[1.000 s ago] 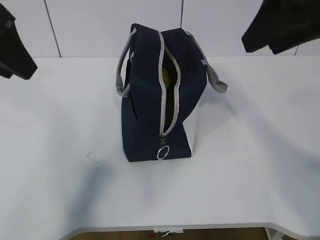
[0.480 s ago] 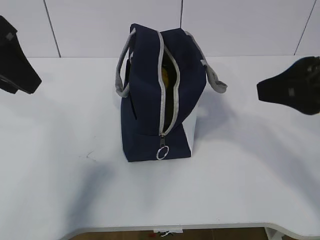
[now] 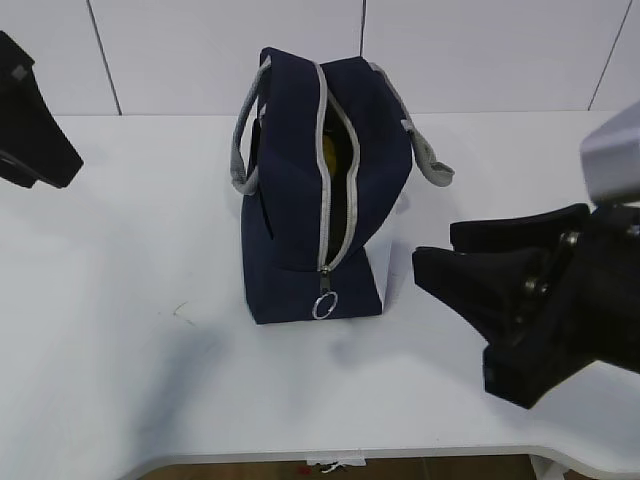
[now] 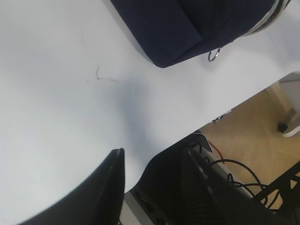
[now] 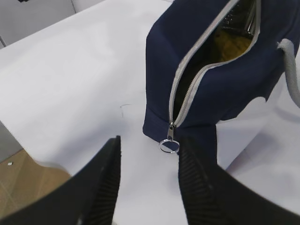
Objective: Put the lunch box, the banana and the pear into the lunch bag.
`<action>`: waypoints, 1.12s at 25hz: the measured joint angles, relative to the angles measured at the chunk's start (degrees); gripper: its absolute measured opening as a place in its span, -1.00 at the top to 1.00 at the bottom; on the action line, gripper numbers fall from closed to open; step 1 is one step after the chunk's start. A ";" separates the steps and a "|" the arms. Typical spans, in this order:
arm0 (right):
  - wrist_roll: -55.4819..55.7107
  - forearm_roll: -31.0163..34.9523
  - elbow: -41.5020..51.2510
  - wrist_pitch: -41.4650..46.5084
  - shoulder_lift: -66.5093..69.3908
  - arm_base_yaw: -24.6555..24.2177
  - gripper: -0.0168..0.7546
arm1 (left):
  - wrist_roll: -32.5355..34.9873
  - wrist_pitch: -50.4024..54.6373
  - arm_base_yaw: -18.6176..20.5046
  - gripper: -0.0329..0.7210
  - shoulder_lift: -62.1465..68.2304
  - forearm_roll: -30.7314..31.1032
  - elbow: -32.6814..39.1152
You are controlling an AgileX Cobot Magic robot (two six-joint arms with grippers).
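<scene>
At mid-table the lunch bag stands upright, zipper parted, something yellow showing inside — pear or banana, I cannot tell. I judge loading done or nearly so. My right gripper hangs empty with jaws apart near the ring pull; my left gripper, also apart and empty, waits well clear — next I'd take the ring pull to zip the bag shut.

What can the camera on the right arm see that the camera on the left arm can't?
Only the right wrist view looks into the lunch bag: its grey zipper gapes, with something yellow inside, plus a grey handle. Only the left wrist view shows cables below. Both show the bag's navy corner, the ring pull and white table.
</scene>
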 joint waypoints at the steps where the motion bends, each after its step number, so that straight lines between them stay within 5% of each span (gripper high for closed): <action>1: 0.00 0.33 1.06 -2.92 0.89 0.66 0.07 | 0.00 0.00 0.00 0.10 0.00 0.00 0.00; 8: -0.02 -0.52 6.55 -23.60 12.30 1.23 0.07 | 0.00 0.00 0.00 0.11 0.00 0.00 0.00; 14: 6.21 -1.93 6.55 -28.03 20.58 1.23 0.07 | 0.00 0.00 0.00 0.11 0.00 -0.09 0.00; 22: 19.20 -15.34 6.55 -37.66 31.48 1.23 0.07 | 0.00 0.00 0.00 0.12 0.00 -0.09 0.00; 28: 20.90 -16.49 6.45 -43.70 37.20 1.23 0.07 | 0.00 0.00 0.00 0.12 0.00 -0.09 0.00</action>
